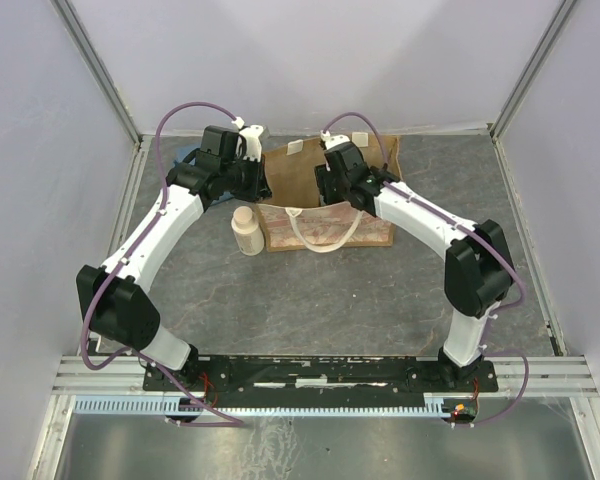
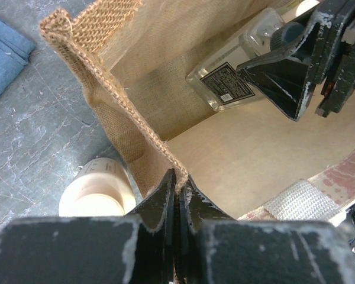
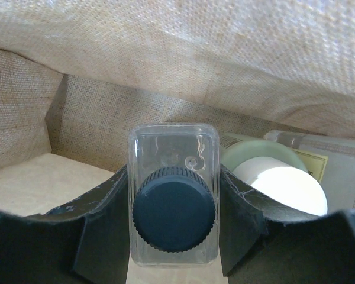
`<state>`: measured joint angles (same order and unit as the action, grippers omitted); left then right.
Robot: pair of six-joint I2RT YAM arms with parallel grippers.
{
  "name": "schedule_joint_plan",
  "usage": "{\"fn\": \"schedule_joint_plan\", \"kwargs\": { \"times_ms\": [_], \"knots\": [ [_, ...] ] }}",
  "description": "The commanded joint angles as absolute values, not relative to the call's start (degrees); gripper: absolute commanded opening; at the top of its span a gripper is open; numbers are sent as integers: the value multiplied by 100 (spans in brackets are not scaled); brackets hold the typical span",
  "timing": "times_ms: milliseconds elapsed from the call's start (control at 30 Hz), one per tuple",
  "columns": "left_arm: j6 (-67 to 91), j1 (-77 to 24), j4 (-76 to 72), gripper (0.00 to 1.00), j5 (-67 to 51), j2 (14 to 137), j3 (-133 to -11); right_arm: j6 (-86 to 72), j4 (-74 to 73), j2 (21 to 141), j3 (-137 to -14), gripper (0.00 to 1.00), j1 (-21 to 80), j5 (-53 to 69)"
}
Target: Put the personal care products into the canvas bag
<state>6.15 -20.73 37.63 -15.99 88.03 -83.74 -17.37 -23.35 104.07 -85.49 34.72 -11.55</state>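
Inside, clear bottle (image 3: pixel 173 148), ribbed dark cap (image 3: pixel 174 208), coarse tan bag (image 3: pixel 225 53)

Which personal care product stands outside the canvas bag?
The beige bottle with the cream cap, upright on the table beside the canvas bag. The clear dark-capped bottle, held by the right gripper, and the pale jar are inside it.

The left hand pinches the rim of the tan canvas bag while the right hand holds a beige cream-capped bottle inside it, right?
No. The right hand holds a clear rectangular bottle with a dark ribbed cap, seen in the right wrist view. The left hand does pinch the rim of the tan canvas bag.
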Motion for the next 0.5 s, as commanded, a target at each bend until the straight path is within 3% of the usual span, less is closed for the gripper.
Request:
{"fn": "schedule_joint_plan", "kwargs": {
  "times_ms": [0, 100, 367, 467],
  "knots": [
    [694, -2047, 3788, 3, -1606, 8740, -8569, -1731, -2573, 10572, -9278, 42, 3319, -1162],
    [686, -2048, 3792, 3, -1619, 8730, -8560, -1761, -2671, 10651, -9313, 45, 3313, -1118],
    [683, -2048, 3792, 3, -1613, 8745, -8539, -1784, -2871, 10640, -9393, 71, 3296, -1085],
    [684, -2048, 3789, 3, -1615, 8753, -8552, -1783, -2900, 10574, -9395, 76, 3298, -1090]
  ]
}}
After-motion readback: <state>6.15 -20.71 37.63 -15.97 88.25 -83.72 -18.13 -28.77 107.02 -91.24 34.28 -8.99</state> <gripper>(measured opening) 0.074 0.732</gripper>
